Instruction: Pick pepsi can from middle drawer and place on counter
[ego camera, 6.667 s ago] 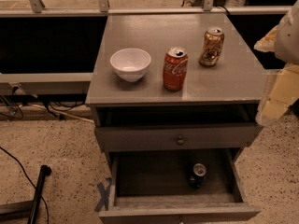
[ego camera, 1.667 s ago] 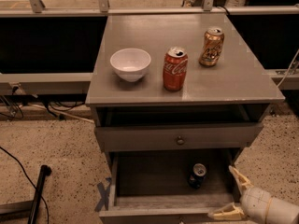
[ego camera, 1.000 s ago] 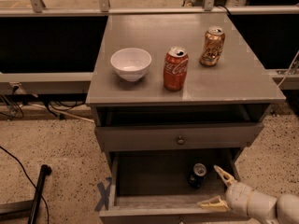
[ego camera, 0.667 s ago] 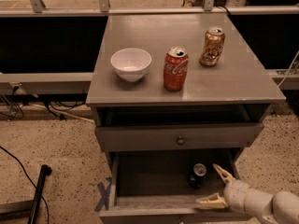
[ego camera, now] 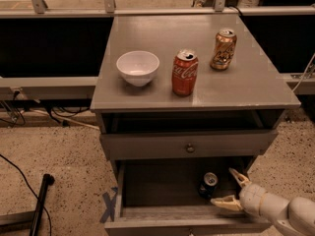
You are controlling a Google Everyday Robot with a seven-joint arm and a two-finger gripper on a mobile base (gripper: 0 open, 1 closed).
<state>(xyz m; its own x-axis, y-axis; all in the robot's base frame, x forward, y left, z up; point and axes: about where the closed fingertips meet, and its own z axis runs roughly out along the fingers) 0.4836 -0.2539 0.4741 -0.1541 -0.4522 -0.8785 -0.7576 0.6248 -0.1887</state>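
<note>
camera view: claw point(ego camera: 222, 186) spread apart beside pepsi can point(ego camera: 208, 184), maybe touching, in middle drawer point(ego camera: 157, 186).

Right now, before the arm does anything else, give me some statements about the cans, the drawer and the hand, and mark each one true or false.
1. The pepsi can stands upright in the open middle drawer. True.
2. The hand is shut on the pepsi can. False: it is open, its fingers spread just to the right of the can, and it holds nothing.
3. The counter carries a white bowl, a red Coca-Cola can and a gold-brown can. True.
4. The white bowl sits between the two cans on the counter. False: it is the leftmost of the three in the camera view, with the red Coca-Cola can in the middle.
</note>
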